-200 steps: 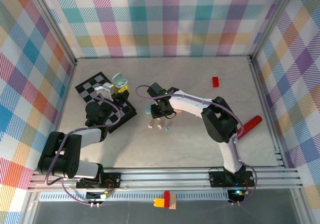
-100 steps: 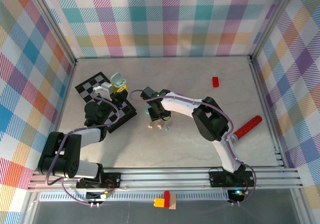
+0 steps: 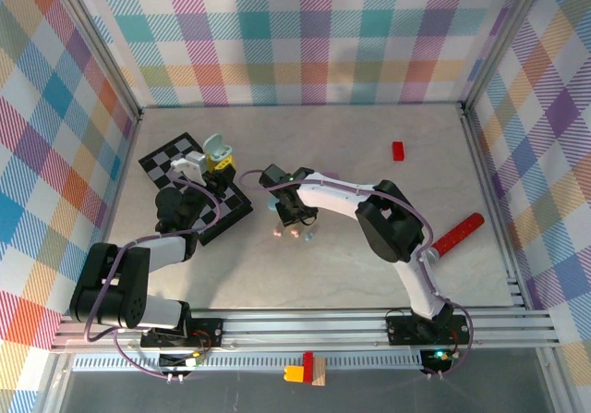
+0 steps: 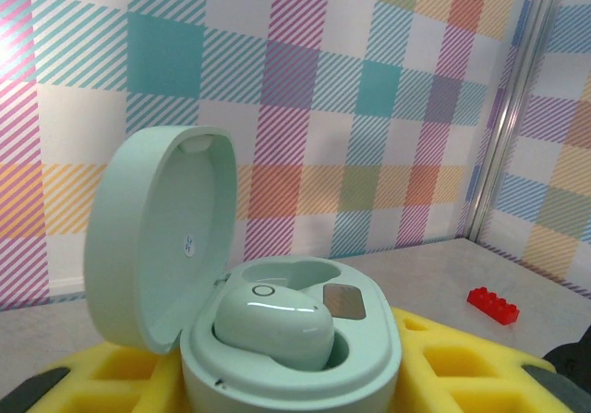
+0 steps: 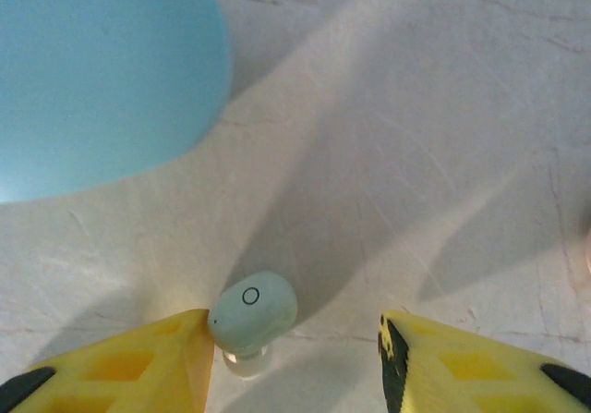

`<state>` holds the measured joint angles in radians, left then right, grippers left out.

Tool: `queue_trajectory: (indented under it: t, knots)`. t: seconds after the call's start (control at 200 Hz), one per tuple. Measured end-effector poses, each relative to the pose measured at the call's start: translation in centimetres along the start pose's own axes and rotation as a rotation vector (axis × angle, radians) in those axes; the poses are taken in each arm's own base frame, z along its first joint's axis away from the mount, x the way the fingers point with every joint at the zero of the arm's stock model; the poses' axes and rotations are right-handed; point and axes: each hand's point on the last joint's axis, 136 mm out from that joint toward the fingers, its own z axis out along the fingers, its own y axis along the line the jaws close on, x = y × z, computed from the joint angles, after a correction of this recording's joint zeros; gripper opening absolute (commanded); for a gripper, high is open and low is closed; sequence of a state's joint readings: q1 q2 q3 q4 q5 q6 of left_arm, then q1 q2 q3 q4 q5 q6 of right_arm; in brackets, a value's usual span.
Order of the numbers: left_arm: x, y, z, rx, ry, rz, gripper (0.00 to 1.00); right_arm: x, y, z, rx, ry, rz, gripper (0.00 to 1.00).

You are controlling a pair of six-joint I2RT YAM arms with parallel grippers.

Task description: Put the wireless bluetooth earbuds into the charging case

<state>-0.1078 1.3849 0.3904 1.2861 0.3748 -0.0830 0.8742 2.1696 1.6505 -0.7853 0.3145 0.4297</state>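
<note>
- Plaid walls all round, pale surface [image 3: 369, 274]. Over the last second the right pincer [image 5: 294, 344] has sunk a bit lower, toward the surface.
- Its jaws are open. The mint earbud [image 5: 251, 311] sits on the surface between them, touching one finger, not gripped yet.
- Left pincer [image 3: 212, 162] hasn't budged and is clamped on the open charging case [image 4: 295, 353], with a seated bud [image 4: 272, 325] already inside.
- My guess is it's lined up for the grab.

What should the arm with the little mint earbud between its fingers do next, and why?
Probably close the right gripper gently on the mint earbud. The earbud sits on the table between the yellow fingers, touching one while the other stands apart, so nothing grips it yet. The open mint case has one empty slot waiting.
</note>
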Motion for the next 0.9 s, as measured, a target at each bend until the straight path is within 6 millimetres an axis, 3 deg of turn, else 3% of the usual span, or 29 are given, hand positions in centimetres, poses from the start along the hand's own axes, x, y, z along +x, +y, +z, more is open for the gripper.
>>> queue_trajectory:
  t: [0.585,0.9]
  knots:
    - [-0.8,0.1,-0.2,-0.007,-0.019,0.008,0.43,1.9,-1.9,-0.7,0.087,0.056,-0.024,0.5]
    - [-0.6,1.1,-0.8,-0.053,-0.02,0.005,0.43,0.0,-0.4,-3.8,0.056,-0.057,-0.023,0.49]
